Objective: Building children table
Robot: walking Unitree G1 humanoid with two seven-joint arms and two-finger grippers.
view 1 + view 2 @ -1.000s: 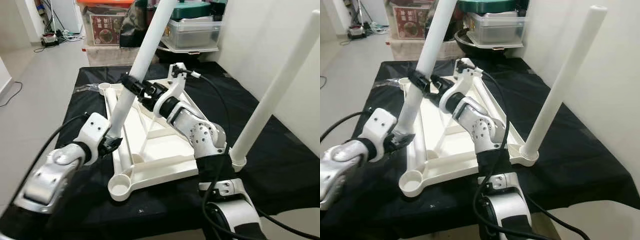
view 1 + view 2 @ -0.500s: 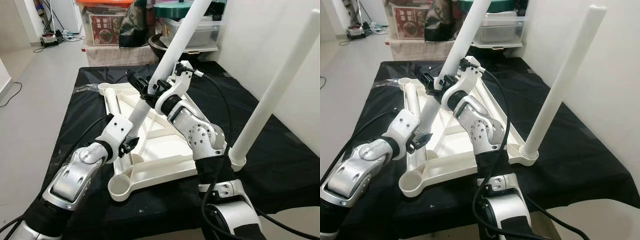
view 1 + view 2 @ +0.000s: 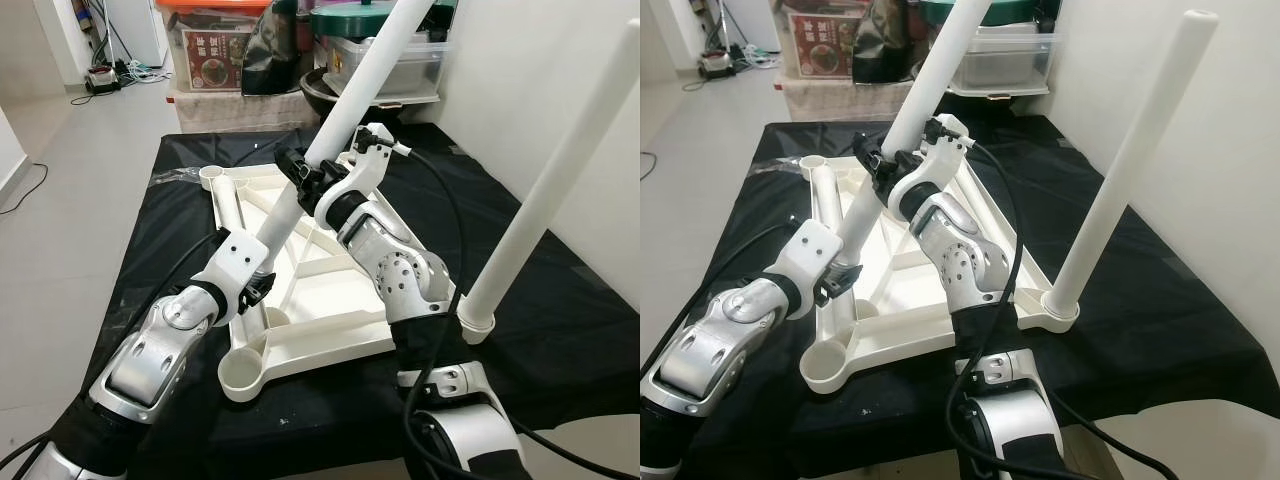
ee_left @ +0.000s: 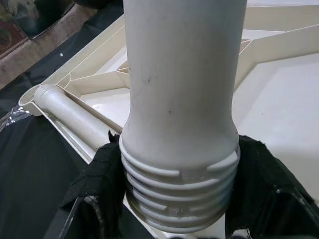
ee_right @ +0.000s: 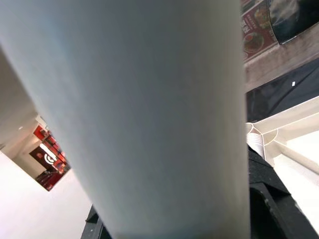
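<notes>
A white table top (image 3: 335,318) lies upside down on a black cloth. Both grippers hold one long white leg (image 3: 362,78), tilted so its top leans to the far right. My left gripper (image 3: 258,284) is shut on the leg's threaded lower end (image 4: 179,184), just above the table top's near-left part, with black fingers (image 4: 99,186) on either side. My right gripper (image 3: 301,176) is shut on the leg higher up. The leg (image 5: 149,99) looms close in the right wrist view. An empty round socket (image 3: 242,374) sits at the near-left corner. A second leg (image 3: 545,190) stands upright in the near-right corner.
Another white leg (image 3: 824,203) lies flat along the table top's left side. Plastic storage boxes (image 3: 212,50) and a lidded container (image 3: 395,60) stand behind the cloth. A pale wall (image 3: 560,60) runs along the right. Bare floor (image 3: 70,170) with cables lies to the left.
The held leg has tipped further to the right. Its lower end and my left gripper have moved in from the left edge to over the table top. My right gripper has shifted right.
</notes>
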